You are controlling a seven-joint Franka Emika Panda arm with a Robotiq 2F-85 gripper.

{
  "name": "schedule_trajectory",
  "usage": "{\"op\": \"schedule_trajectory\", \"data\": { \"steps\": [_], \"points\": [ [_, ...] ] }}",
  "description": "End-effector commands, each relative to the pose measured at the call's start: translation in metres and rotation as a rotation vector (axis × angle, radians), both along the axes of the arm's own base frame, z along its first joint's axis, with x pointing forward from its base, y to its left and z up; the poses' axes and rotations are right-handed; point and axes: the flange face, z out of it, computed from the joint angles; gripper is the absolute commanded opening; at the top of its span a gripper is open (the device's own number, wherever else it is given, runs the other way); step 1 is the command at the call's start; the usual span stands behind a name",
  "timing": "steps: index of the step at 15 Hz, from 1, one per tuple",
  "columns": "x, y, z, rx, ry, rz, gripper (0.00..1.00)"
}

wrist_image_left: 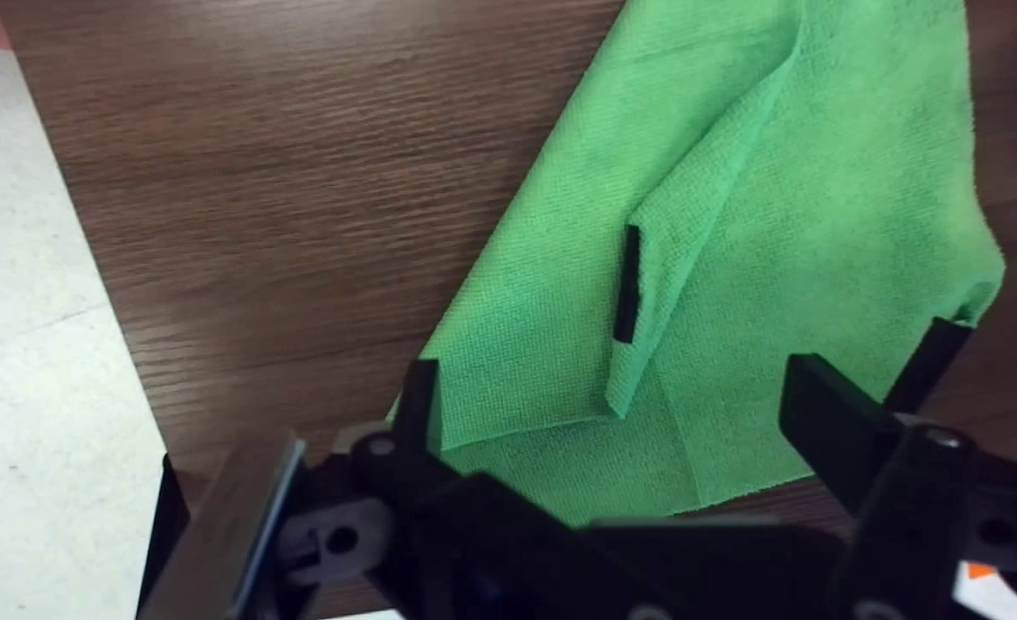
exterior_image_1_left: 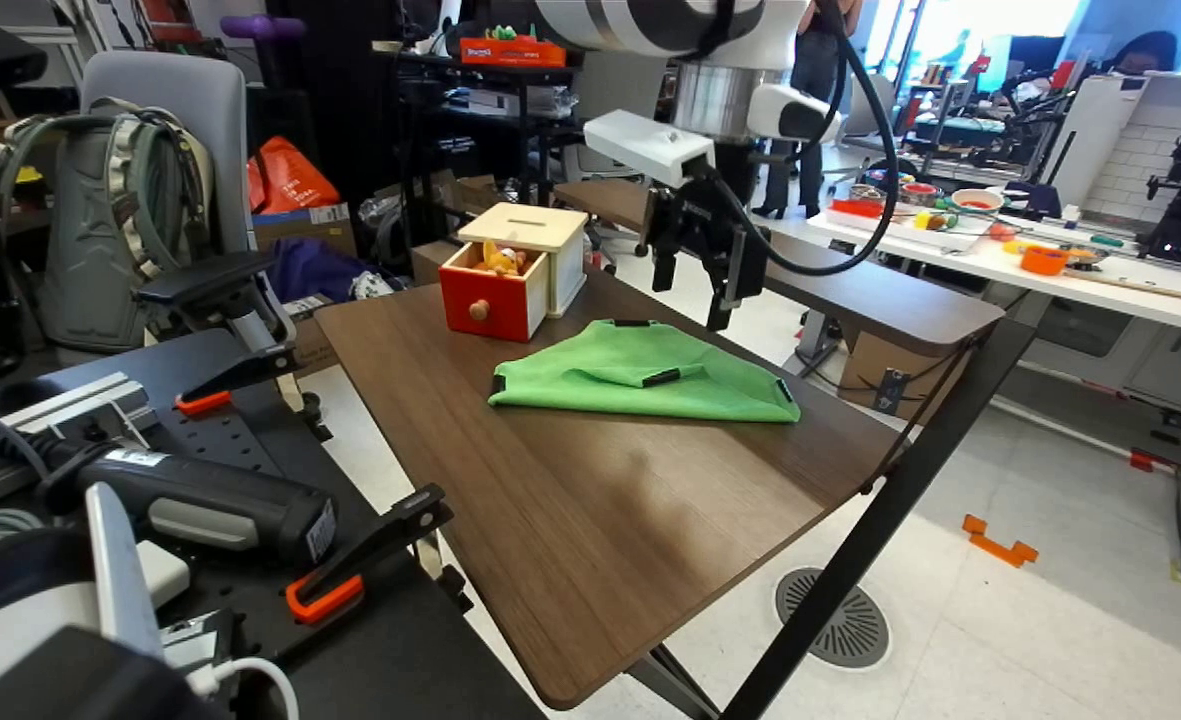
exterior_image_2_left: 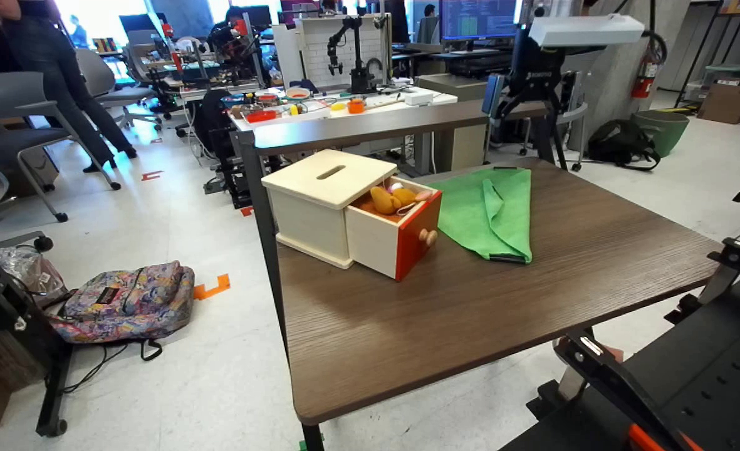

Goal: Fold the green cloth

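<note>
The green cloth (exterior_image_1_left: 590,365) lies on the brown table, folded over on itself. One long straight folded edge and several black tape strips show. A loose flap with a black strip lies on top of it, slightly raised; this shows in both exterior views (exterior_image_2_left: 463,200) and in the wrist view (wrist_image_left: 818,258). My gripper (exterior_image_1_left: 691,298) hangs above the cloth's far side, pointing down, apart from it. In the wrist view the fingers (wrist_image_left: 616,379) are wide apart with nothing between them; the cloth shows below. The gripper also shows in an exterior view (exterior_image_2_left: 528,119).
A wooden box (exterior_image_1_left: 520,228) stands beside the cloth at the table's end. Its red-fronted drawer (exterior_image_2_left: 415,241) is pulled out and holds orange toys (exterior_image_2_left: 391,199). The brown table (exterior_image_1_left: 590,520) has clamps (exterior_image_1_left: 390,530) and a black bench along one side.
</note>
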Motion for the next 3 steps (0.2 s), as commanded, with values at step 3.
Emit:
{"op": "schedule_trajectory", "data": {
  "steps": [3],
  "points": [
    [-0.015,0.001,0.021,0.004,-0.004,0.018,1.00]
  ]
}}
